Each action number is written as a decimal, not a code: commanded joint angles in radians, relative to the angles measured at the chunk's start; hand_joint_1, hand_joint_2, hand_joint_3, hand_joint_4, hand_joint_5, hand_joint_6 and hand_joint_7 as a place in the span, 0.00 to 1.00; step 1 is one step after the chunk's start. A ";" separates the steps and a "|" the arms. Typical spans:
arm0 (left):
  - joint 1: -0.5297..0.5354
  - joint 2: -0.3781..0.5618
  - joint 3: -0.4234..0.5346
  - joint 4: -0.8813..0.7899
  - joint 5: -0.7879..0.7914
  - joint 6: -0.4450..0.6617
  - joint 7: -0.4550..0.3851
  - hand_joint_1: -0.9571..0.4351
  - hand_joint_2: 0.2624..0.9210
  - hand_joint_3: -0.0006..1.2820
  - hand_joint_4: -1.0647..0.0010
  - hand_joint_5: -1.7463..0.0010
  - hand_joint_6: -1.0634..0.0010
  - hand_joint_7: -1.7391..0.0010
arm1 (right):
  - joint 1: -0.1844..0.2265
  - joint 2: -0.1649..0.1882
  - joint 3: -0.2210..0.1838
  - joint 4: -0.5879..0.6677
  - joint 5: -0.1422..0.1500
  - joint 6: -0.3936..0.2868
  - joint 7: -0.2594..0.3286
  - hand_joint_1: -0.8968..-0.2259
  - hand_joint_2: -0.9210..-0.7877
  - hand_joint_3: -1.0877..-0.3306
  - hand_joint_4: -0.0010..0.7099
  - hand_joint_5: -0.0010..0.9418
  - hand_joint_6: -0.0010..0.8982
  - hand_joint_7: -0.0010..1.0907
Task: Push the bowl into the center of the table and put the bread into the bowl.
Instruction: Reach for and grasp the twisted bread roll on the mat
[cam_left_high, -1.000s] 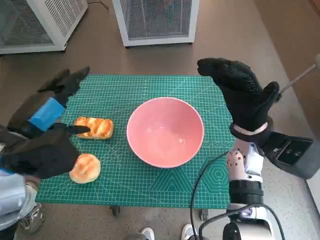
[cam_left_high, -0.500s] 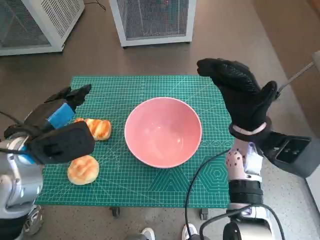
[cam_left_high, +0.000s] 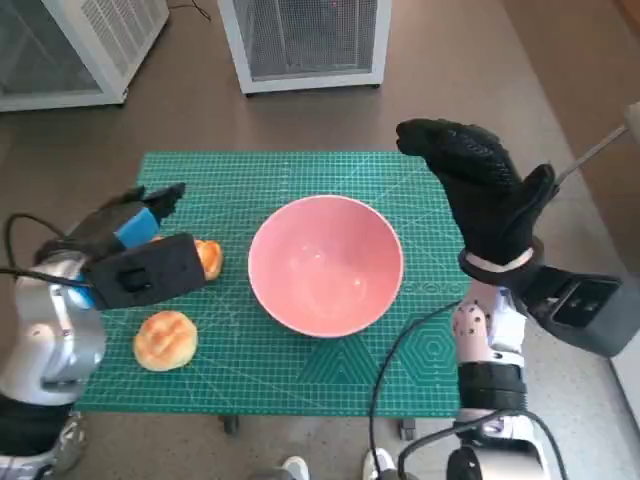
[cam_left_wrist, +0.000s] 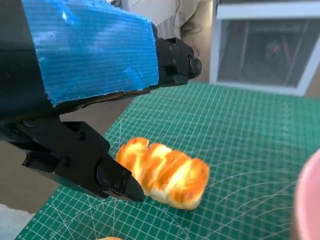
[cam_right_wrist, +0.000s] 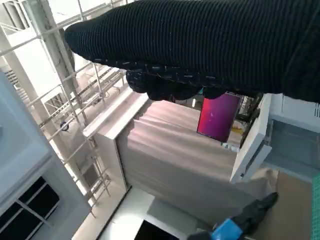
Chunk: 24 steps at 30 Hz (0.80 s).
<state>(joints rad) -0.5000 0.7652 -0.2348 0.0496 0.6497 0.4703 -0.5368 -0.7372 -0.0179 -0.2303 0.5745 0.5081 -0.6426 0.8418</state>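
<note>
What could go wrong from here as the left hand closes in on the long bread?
The left hand is open above the long bread without gripping it, so closing fingers might nudge it away. The round bun lies close by and could get bumped. The pink bowl sits near; a swinging forearm might push it off center.

Pink bowl; golden-brown bread; green white-gridded mat; blue-taped black left robot hand.

pink bowl mid-mat, round bun near edge
</note>
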 joint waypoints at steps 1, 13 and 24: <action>-0.045 -0.024 -0.035 0.075 0.026 -0.026 0.020 0.59 0.74 0.00 0.92 0.99 0.81 0.98 | 0.027 -0.003 0.004 0.001 0.001 0.014 -0.004 0.45 0.00 0.62 0.36 0.00 0.35 0.00; -0.145 -0.098 -0.125 0.340 0.057 -0.092 0.056 0.59 0.74 0.00 0.90 0.99 0.79 0.98 | 0.033 -0.011 0.004 -0.013 0.002 0.021 -0.006 0.43 0.00 0.61 0.36 0.00 0.35 0.00; -0.188 -0.150 -0.157 0.523 0.051 -0.151 0.092 0.59 0.75 0.00 0.86 0.99 0.74 0.98 | 0.045 -0.016 0.011 -0.032 -0.015 0.020 -0.029 0.44 0.00 0.60 0.35 0.00 0.36 0.00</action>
<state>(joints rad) -0.6629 0.6260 -0.3810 0.5321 0.6957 0.3310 -0.4557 -0.7235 -0.0295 -0.2271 0.5441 0.5052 -0.6316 0.8224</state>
